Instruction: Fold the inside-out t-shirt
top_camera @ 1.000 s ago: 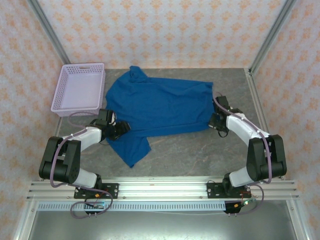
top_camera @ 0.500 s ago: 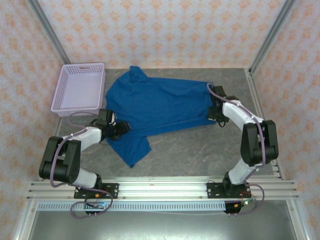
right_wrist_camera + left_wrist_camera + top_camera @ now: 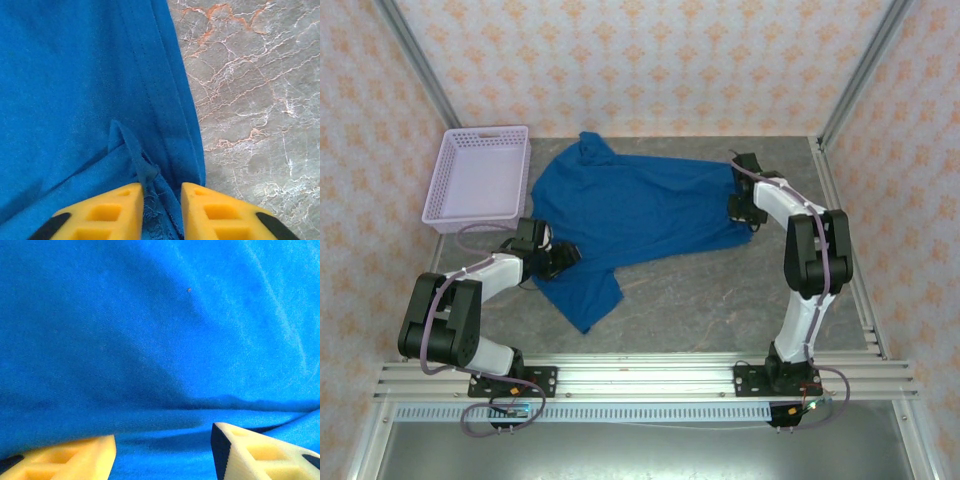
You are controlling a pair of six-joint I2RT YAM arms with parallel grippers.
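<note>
The inside-out t-shirt [image 3: 640,210] lies spread on the grey marble table, plain royal blue face up, with one part trailing toward the near left. My left gripper [image 3: 565,257] rests at that near-left part, open, its fingers [image 3: 250,452] low over the cloth [image 3: 150,340] with a fold lying just ahead of them. My right gripper [image 3: 740,208] sits at the shirt's right edge. There its jaws [image 3: 162,205] stand slightly apart, open, with a bunched bit of stitched hem [image 3: 147,172] between them.
A lavender mesh basket [image 3: 473,219] stands at the far left beside the shirt. Bare marble table [image 3: 250,100] runs to the right of the shirt's hem and along the near side [image 3: 700,300]. Metal frame posts rise at the back corners.
The right gripper has travelled away from me and slightly left along the shirt's right edge, and its jaws have come apart. The left arm has not moved.
</note>
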